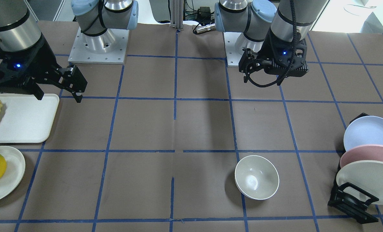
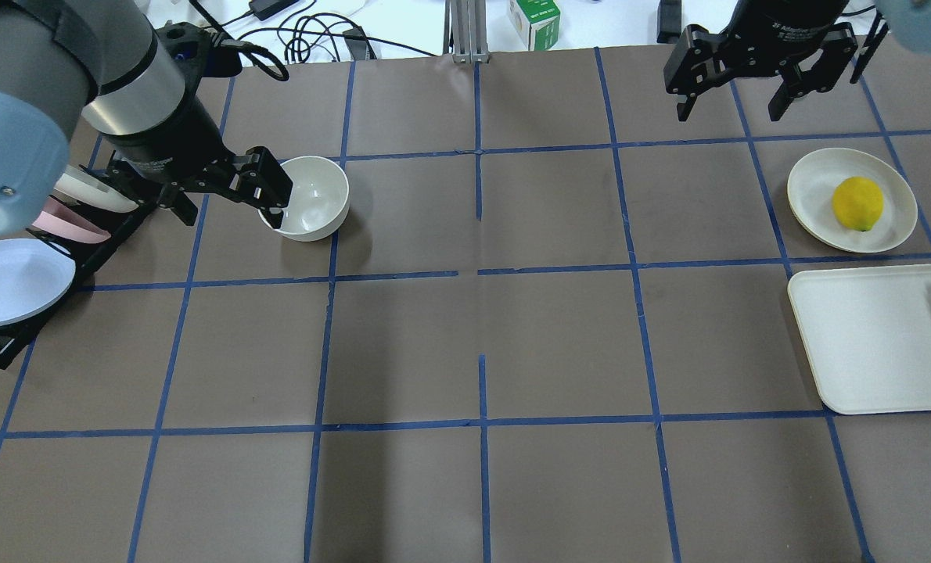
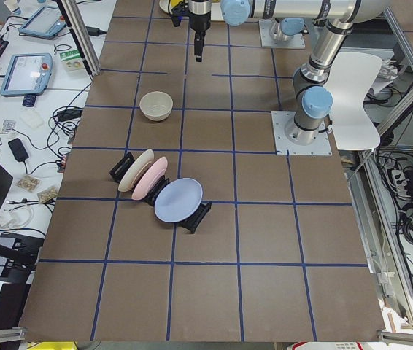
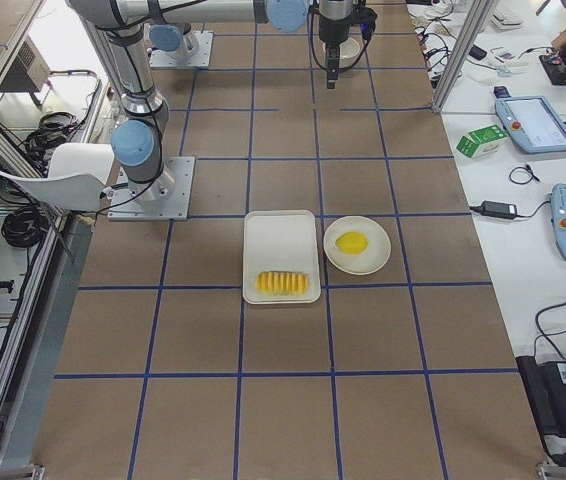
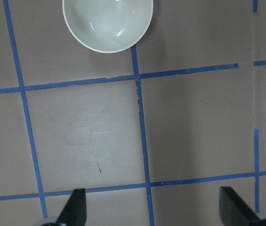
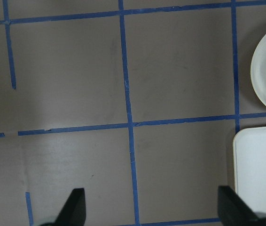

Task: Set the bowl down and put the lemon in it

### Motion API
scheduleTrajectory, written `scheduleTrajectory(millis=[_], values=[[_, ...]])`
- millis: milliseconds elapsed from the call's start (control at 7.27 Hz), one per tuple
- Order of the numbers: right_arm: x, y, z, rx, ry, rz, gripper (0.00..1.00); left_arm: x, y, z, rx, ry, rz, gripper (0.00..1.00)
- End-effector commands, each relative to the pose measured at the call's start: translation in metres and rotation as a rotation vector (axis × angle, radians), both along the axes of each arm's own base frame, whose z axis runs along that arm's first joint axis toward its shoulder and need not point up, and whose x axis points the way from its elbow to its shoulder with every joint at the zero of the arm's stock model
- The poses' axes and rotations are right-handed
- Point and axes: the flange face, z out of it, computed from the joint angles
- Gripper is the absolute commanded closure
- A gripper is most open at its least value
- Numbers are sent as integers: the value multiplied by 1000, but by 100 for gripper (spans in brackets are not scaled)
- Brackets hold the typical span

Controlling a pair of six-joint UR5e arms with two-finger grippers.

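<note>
Lying on the flat cream round plate (image 2: pixel 810 176), the bright yellow oval lemon (image 2: pixel 857 203) is located to the outer right of the right gripper (image 2: pixel 730 113), the nearer one, with its long axis pointing roughly away from the robot. That one and the left gripper (image 2: pixel 232 213) are both seen raised, spread wide and empty. The small off-white glossy bowl (image 1: pixel 256 177) is set upright on the brown papered table (image 2: pixel 559 344), well apart from the plate, which is flanked closely by a white rectangular tray (image 2: pixel 864 344).

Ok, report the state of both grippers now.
Left gripper: open, empty, clear of the bowl.
Right gripper: open, empty, away from the lemon.
</note>
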Motion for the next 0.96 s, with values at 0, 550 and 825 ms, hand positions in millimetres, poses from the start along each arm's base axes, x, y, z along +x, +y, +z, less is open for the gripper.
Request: scheduleTrajectory(millis=[0, 550, 825], values=[[-1, -1, -1, 2, 1, 3, 0, 15, -6, -1, -8, 1, 32, 0], [-39, -14, -4, 5, 4, 9, 0, 18, -12, -3, -6, -2, 37, 0], [-135, -19, -6, 10, 19, 109, 0, 32, -16, -1, -15, 2, 66, 0]])
